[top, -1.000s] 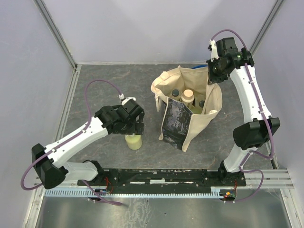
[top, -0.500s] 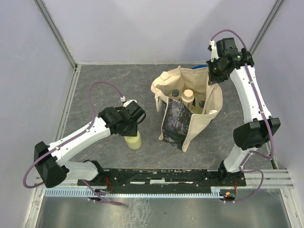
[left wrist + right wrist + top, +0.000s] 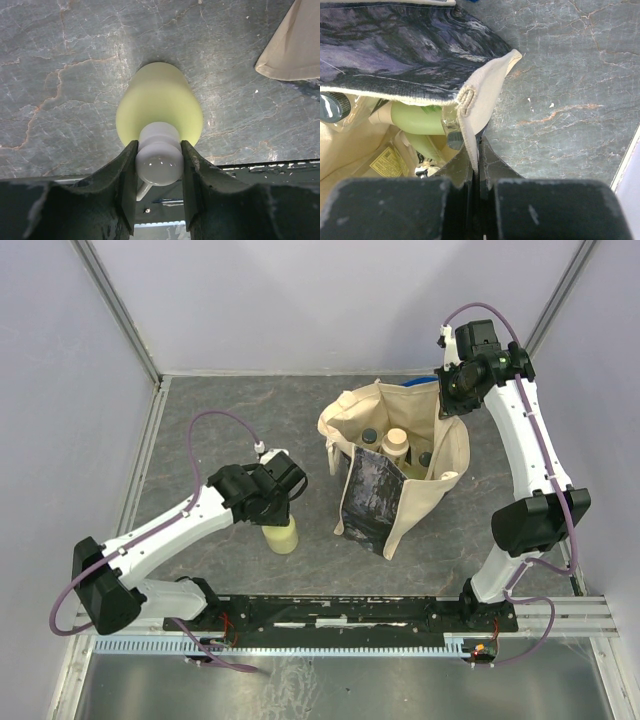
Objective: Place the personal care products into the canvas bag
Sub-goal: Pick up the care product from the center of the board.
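Landmark: bag (image 3: 395, 475), upright on the table (image 3: 230, 420), mouth open upward. Panel (image 3: 368, 498) was on the bag's near face, toward the arm bases. One handle (image 3: 333, 455) hung down the bag's left side. At least three bottles (image 3: 396, 443) stood inside the bag, side by side. One bottle (image 3: 282, 536) stood upright on the table, left of the bag and nearer the bases, apart from it. Left gripper (image 3: 272, 508) sat directly over that bottle, jaws on either side of its cap (image 3: 159, 160), touching it. Right gripper (image 3: 447, 408) was at the bag's far right rim, jaws pinched on the rim fabric.
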Available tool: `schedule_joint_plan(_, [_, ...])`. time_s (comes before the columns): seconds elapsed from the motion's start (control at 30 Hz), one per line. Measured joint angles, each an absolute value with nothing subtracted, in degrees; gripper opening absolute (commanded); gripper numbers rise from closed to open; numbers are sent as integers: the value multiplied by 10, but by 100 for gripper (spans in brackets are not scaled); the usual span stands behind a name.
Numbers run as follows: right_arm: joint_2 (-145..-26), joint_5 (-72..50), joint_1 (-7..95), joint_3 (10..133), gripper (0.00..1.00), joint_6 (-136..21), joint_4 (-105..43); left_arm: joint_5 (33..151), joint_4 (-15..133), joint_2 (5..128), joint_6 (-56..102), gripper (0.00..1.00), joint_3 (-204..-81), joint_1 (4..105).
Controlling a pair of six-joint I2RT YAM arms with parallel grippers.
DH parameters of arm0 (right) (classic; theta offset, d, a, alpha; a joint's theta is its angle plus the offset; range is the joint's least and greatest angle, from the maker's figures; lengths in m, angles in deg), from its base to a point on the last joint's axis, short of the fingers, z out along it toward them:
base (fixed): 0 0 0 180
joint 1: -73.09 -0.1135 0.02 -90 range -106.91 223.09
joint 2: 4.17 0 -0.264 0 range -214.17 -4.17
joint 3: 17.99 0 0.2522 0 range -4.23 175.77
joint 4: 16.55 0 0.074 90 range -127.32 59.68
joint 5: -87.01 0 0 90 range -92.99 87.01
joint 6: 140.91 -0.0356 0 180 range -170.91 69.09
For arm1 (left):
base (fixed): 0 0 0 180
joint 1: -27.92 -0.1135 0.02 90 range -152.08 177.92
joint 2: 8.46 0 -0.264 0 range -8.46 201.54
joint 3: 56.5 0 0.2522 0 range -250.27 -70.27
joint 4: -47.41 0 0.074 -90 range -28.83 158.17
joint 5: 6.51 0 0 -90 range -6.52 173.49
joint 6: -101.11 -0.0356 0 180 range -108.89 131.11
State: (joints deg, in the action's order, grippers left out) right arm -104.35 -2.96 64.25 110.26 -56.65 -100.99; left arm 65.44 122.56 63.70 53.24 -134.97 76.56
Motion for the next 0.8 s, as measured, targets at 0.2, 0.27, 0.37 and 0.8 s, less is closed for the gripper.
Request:
schedule_joint_plan(0.2, [-1044,-30,642,1103,0,-563,-1010,640,1254,650,495,3,-1421,766])
schedule_joint_plan(0.27, [-1044,-29,642,1102,0,-561,-1010,630,1259,655,479,3,-1469,766])
schedule_joint_plan(0.37, [-1044,-29,642,1102,0,-559,-1009,613,1249,660,455,3,-1549,766])
schedule_joint_plan(0.8, [-1044,-29,642,1095,0,-555,-1006,636,1161,686,301,3,-1763,766])
